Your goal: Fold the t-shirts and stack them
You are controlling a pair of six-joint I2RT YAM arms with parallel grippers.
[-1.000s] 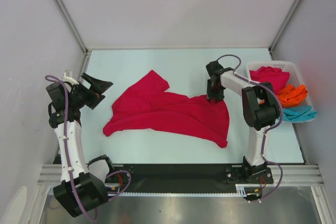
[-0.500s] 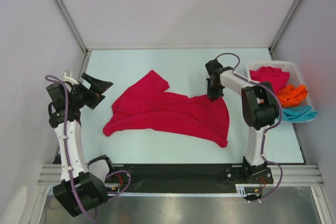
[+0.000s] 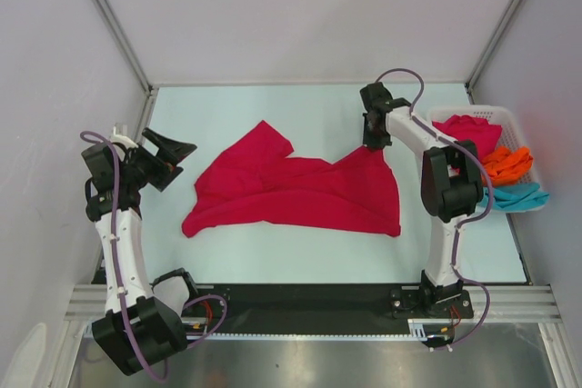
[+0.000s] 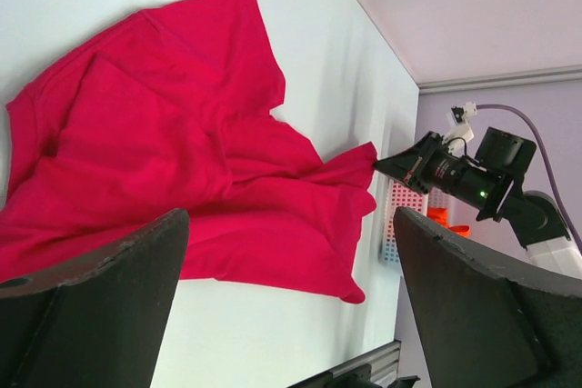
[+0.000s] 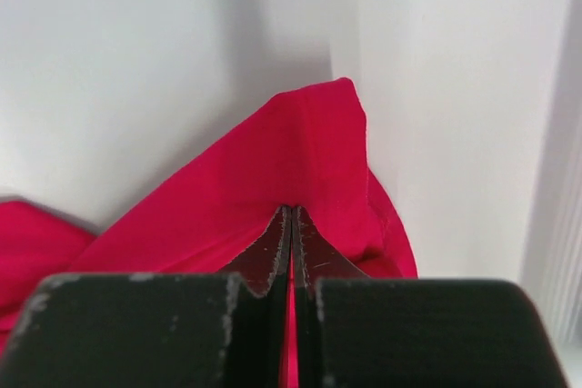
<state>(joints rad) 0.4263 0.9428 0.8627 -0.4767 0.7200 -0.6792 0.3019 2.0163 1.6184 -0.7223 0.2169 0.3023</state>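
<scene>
A crimson red t-shirt (image 3: 291,190) lies crumpled across the middle of the table, seen also in the left wrist view as the red t-shirt (image 4: 173,170). My right gripper (image 3: 371,144) is shut on its far right corner, and the pinched red cloth (image 5: 309,161) peaks up ahead of the closed fingertips (image 5: 273,256). My left gripper (image 3: 178,150) hangs open at the table's left edge, apart from the shirt, with nothing between its fingers (image 4: 91,306). More t-shirts, red (image 3: 468,134), orange (image 3: 506,164) and teal (image 3: 520,195), lie in the basket.
The white slatted basket (image 3: 523,138) stands at the table's right edge, close to my right arm. Grey walls close the table at the back and both sides. A black rail (image 3: 300,295) runs along the near edge.
My right gripper closed on the shirt's right corner and pulled it toward the far side, stretching that edge straighter. The left arm stayed still.
</scene>
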